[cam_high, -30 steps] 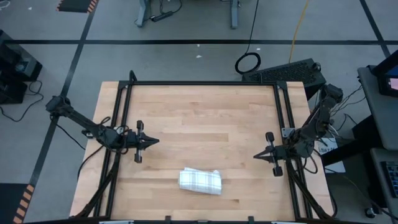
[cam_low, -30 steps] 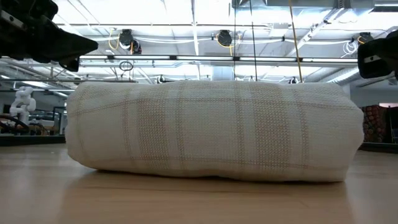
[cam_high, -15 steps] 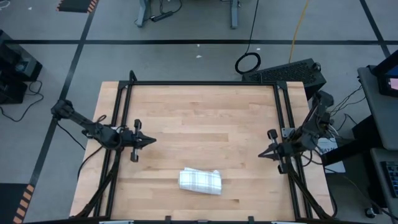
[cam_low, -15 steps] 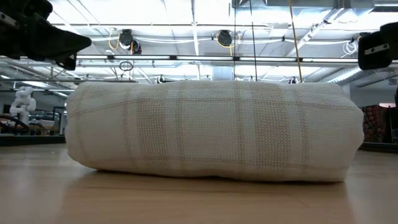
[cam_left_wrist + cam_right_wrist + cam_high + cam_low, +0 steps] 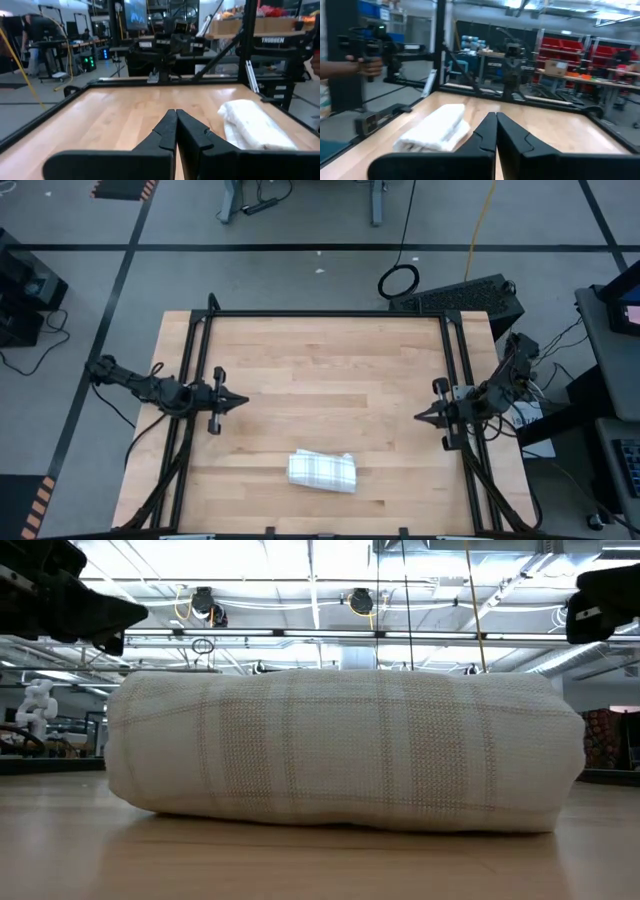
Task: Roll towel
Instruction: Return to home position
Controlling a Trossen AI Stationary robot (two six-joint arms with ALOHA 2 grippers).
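Observation:
The towel [image 5: 322, 470] lies rolled into a short thick roll on the wooden table near its front edge, resting on its underside; it fills the low view [image 5: 340, 750] and shows in both wrist views [image 5: 252, 125] [image 5: 437, 129]. Its plaid grid shows on the outer layer. My left gripper [image 5: 244, 400] hangs shut over the table's left side, pointing level toward the middle, well away from the towel. My right gripper [image 5: 418, 417] hangs shut over the right side, pointing level toward the middle. In the wrist views the fingertips [image 5: 176, 112] [image 5: 495, 116] meet with nothing between them.
A black metal frame [image 5: 330, 314] runs along the table's far, left and right edges. The bare wooden top [image 5: 330, 380] lies between the two grippers. A hand holding a black device [image 5: 370, 62] shows beyond the table in the right wrist view.
Both grippers have drawn back, shut and holding nothing: the left toward the table's left edge, the right toward the right edge and a little up. The rolled towel has stayed where it was.

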